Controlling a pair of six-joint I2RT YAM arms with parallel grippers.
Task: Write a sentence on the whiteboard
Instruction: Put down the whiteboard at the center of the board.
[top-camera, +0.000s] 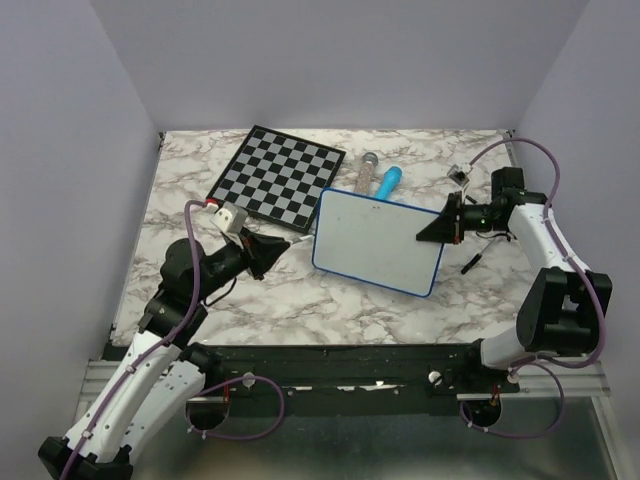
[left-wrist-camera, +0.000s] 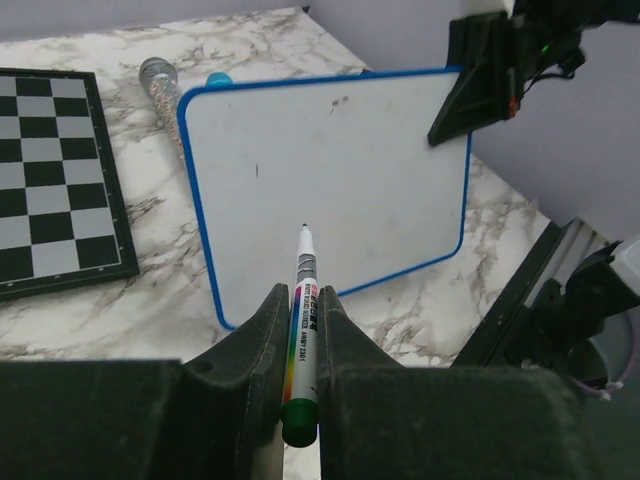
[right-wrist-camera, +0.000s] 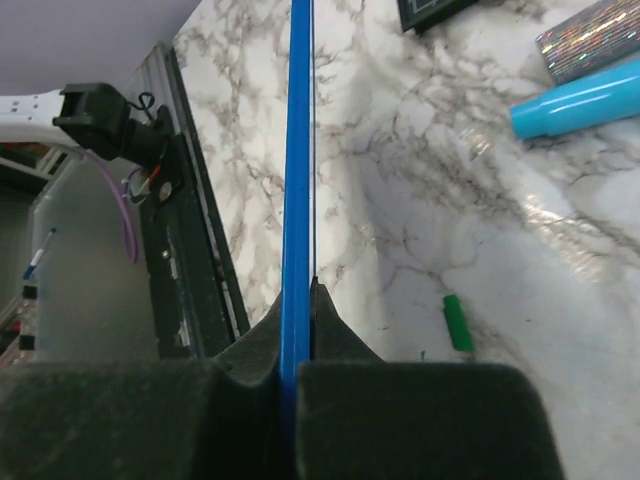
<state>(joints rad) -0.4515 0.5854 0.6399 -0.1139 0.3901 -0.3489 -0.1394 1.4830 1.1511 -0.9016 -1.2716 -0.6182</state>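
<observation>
- The left gripper (left-wrist-camera: 302, 293) is clamped on a marker (left-wrist-camera: 303, 340). The marker's tip points up the left wrist frame, over the lower part of the whiteboard (left-wrist-camera: 330, 180); whether it touches cannot be told.
- The right gripper (right-wrist-camera: 300, 290) is closed on the whiteboard's blue rim, at its right edge in the top view.
- The whiteboard sits mid-frame in the top view, over the table (top-camera: 300, 300), between the two grippers. Its white face bears a few small dark specks.
- The chessboard (top-camera: 278, 175) lies to its upper left.
- A blue microphone (top-camera: 388, 181) and a glitter tube (top-camera: 367, 172) lie just above its top edge.
- A green cap (right-wrist-camera: 457, 322) lies right of the rim in the right wrist view.
</observation>
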